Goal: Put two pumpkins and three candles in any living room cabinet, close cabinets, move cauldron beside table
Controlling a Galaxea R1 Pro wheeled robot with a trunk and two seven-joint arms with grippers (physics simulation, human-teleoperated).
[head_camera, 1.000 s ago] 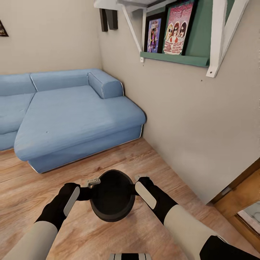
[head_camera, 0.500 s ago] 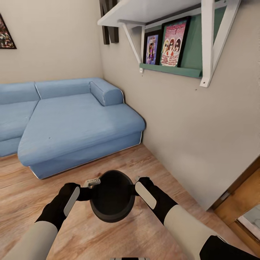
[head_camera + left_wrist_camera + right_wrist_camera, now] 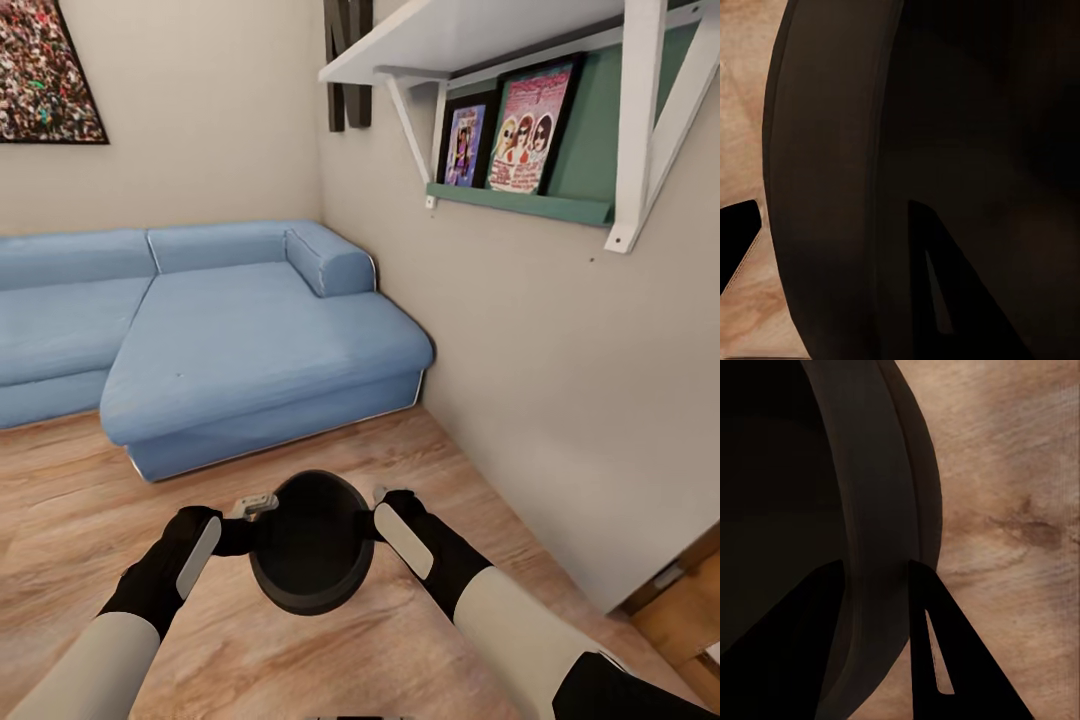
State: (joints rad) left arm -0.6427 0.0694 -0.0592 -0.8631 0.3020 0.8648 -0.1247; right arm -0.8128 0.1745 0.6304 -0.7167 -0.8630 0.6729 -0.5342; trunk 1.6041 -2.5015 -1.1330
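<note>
Gripping opposite sides of the cauldron (image 3: 311, 543), the left end effector (image 3: 240, 530) and right end effector (image 3: 376, 520) pinch its rim, balancing it above the plank floor (image 3: 80, 520) for carrying.

View swung left, sofa (image 3: 230, 340) and shelf (image 3: 480, 40) shifted rightward in frame, wall picture (image 3: 45, 75) more exposed
</note>
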